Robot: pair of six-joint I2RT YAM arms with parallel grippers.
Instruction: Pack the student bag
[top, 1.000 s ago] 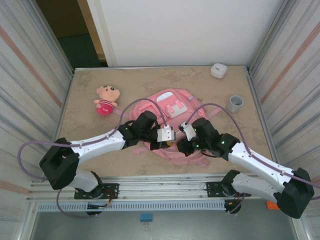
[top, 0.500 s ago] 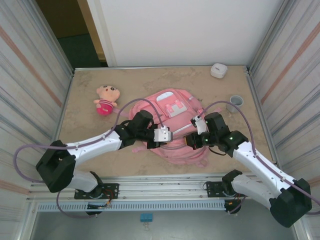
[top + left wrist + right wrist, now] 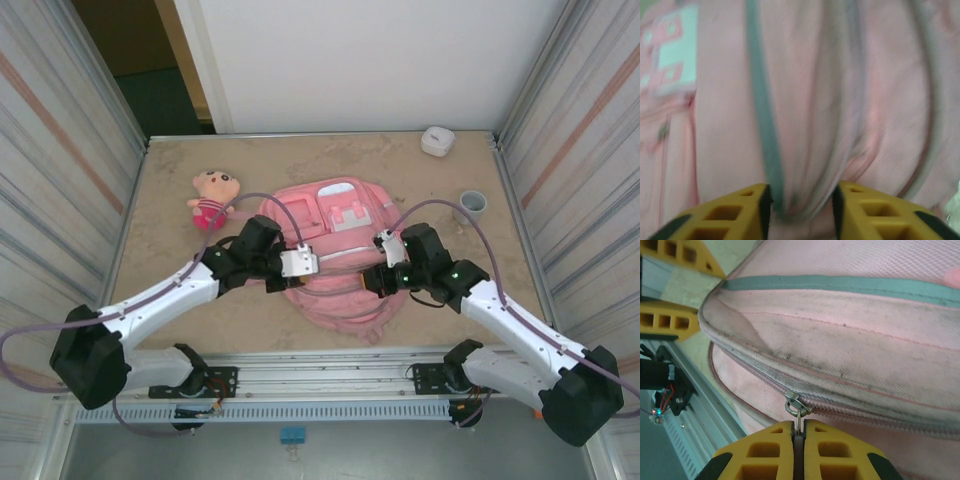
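The student bag (image 3: 345,225), a big pink backpack with a white patch (image 3: 341,210), lies in the middle of the table between both arms. My left gripper (image 3: 303,266) is at the bag's left side. In the left wrist view its yellow fingers (image 3: 735,212) are partly open around a bunched fold of the pink fabric (image 3: 800,150) beside a grey-green trim. My right gripper (image 3: 383,262) is at the bag's right side. It (image 3: 799,426) is shut on the metal zipper pull, just below the slider (image 3: 794,402) on the closed zipper line.
A plush doll (image 3: 211,198) in a pink dress lies left of the bag, close to the left arm. A grey cup (image 3: 471,206) stands at the right and a small white case (image 3: 437,140) at the back right. The metal rail (image 3: 320,362) runs along the near edge.
My left gripper has moved left with the fabric and the bag has turned. My right gripper has moved right and away from the rail, holding the zipper pull.
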